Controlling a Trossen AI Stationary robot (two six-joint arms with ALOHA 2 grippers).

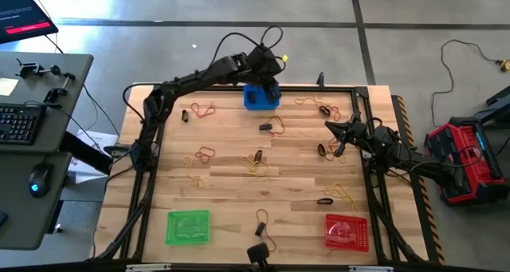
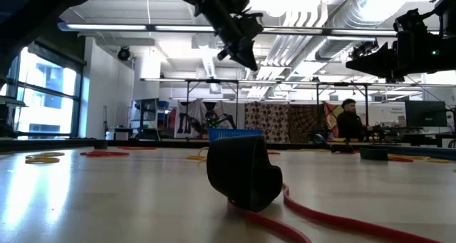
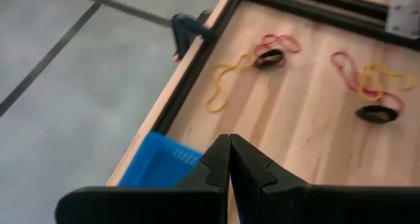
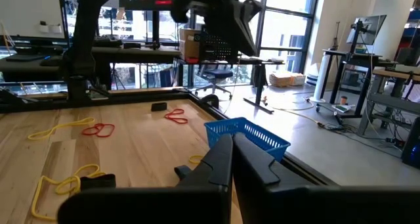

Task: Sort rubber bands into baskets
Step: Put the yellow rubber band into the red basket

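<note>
Open-plan lab: exposed ceiling ducts (image 2: 370,15), desks (image 4: 394,76), monitor (image 4: 367,27).

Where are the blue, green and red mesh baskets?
blue plastic mesh basket (image 1: 260,96): high view, on its visible front wall.
green plastic mesh basket (image 1: 188,227): high view, on its floor.
red plastic mesh basket (image 1: 347,230): high view, on its floor.

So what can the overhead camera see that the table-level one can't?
Only the high view shows the green basket, the red basket and how the rubber bands lie scattered across the table. Only the low view shows the room behind, with a person seated far off. Both show the blue basket at the table's far edge, with the left gripper above it.
</note>
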